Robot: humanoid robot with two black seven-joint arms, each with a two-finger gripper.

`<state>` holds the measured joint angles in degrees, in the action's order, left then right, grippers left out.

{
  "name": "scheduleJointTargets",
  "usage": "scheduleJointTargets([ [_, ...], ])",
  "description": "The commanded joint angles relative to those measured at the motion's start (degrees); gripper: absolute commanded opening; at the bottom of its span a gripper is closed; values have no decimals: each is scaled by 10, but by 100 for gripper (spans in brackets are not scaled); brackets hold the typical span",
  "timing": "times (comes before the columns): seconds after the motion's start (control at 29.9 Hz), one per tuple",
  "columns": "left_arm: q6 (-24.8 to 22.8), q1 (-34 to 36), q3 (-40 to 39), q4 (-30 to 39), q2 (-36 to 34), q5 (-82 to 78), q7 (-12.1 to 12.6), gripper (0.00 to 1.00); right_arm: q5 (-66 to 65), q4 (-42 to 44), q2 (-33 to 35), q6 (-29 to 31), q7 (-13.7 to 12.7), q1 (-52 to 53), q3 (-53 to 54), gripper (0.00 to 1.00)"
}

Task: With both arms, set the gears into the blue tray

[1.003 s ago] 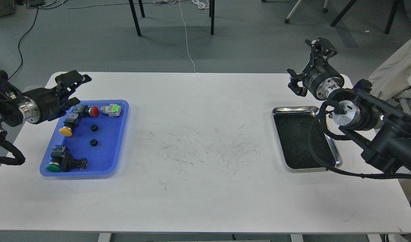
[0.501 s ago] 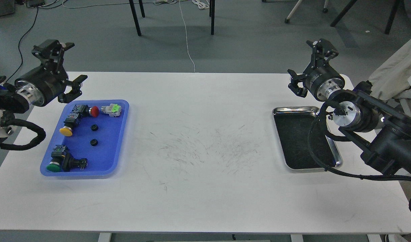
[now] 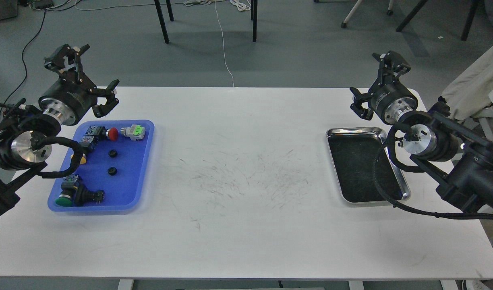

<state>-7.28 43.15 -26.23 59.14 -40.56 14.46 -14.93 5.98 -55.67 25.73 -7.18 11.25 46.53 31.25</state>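
Both gears sit inside the blue tray [image 3: 143,169], on its bare floor near the middle: one gear [image 3: 113,153] farther back, the other gear [image 3: 112,170] just in front of it, apart from each other and flat on the floor. Neither touches a switch.

The left gripper [image 3: 82,75] is raised above the table's [image 3: 246,201] back-left corner, behind the tray, fingers spread wide apart with nothing between them. The left arm's cable loops over the tray's left edge and covers part of the yellow-capped switch [image 3: 81,158].

The right gripper [image 3: 378,85] is raised near the back-right corner, behind the steel tray [image 3: 393,167]; its fingers stand apart too, holding nothing (the far finger points up and away, so the gap reads less cleanly here, but it looks open).

Other tray contents: red-capped switch [image 3: 106,132] and green-and-white switch [image 3: 134,131] along the back rim, lying on their sides, close together; green-capped switch [image 3: 75,194] at the front-left corner.

The steel tray has a dark bottom with only scuffs visible; the right arm's cable crosses its near corner. The tabletop centre shows dark scratch marks. Chair legs and floor cables lie beyond the table.
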Motion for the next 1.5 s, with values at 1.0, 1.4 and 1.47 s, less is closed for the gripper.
scheduleJointTargets([
  [1.0, -101, 65, 91, -94, 26, 46, 47, 99, -4, 21, -7, 3, 3, -3, -10, 99],
  [1.4, -152, 107, 182, -147, 22, 40, 100, 99, -10, 21, -6, 16, 4, -6, -10, 99],
  [1.47, -152, 106, 182, -144, 22, 40, 98, 99, -10, 21, -6, 16, 4, -6, -10, 99],
])
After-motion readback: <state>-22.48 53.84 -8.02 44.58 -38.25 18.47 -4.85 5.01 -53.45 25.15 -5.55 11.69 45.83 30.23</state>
